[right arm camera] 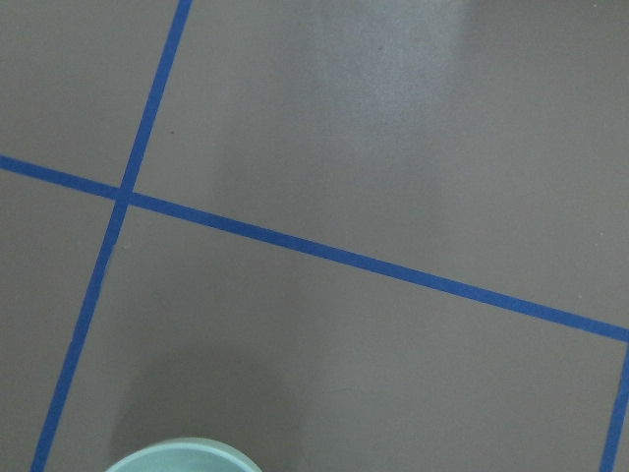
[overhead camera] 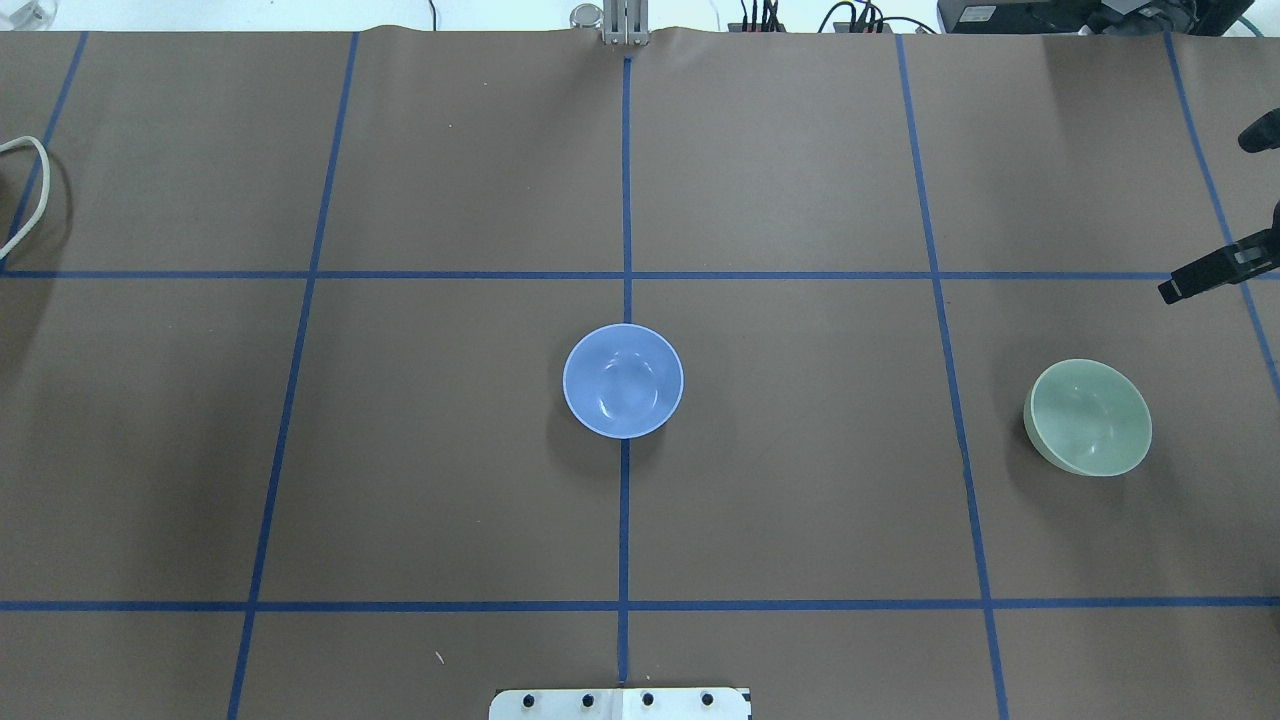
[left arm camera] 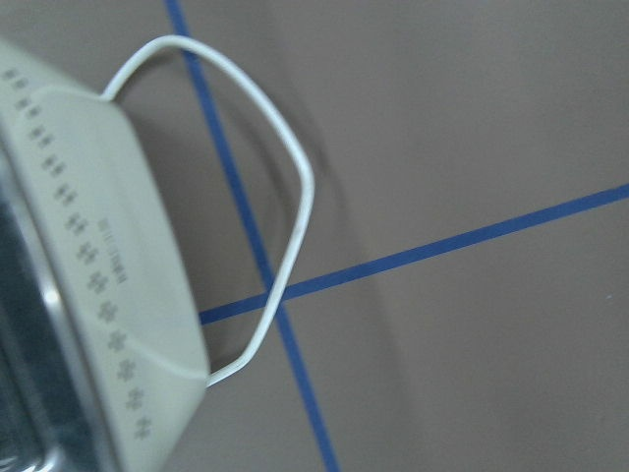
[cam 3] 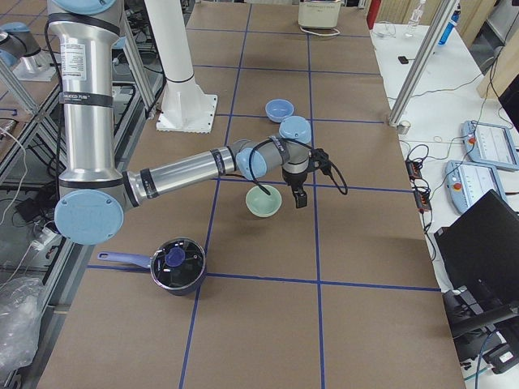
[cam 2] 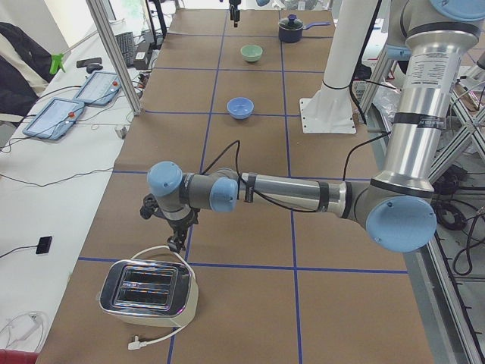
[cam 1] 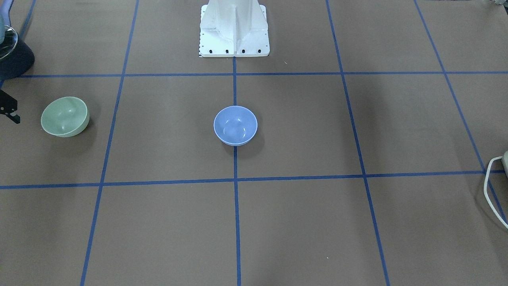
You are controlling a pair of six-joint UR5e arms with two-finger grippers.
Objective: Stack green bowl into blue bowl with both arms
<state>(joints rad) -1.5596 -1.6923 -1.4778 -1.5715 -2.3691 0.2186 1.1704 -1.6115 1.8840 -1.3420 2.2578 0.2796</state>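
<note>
The green bowl [overhead camera: 1088, 416] stands upright on the table's right side, and also shows in the front view [cam 1: 64, 116] and the right side view [cam 3: 264, 202]. The blue bowl [overhead camera: 622, 380] stands upright and empty at the table's centre on a tape line [cam 1: 235, 125]. My right gripper [overhead camera: 1172, 290] hangs just beyond the green bowl, apart from it [cam 3: 299, 201]; it is open. The right wrist view shows the green bowl's rim [right arm camera: 182, 455]. My left gripper [cam 2: 178, 244] hovers by the toaster, far from both bowls; it is open.
A toaster [cam 2: 148, 292] with a white cord [left arm camera: 285, 177] sits at the table's left end. A dark pot with a lid [cam 3: 174, 266] stands near the right end, on the robot's side of the green bowl. The white pedestal [cam 1: 234, 28] is at the robot-side edge.
</note>
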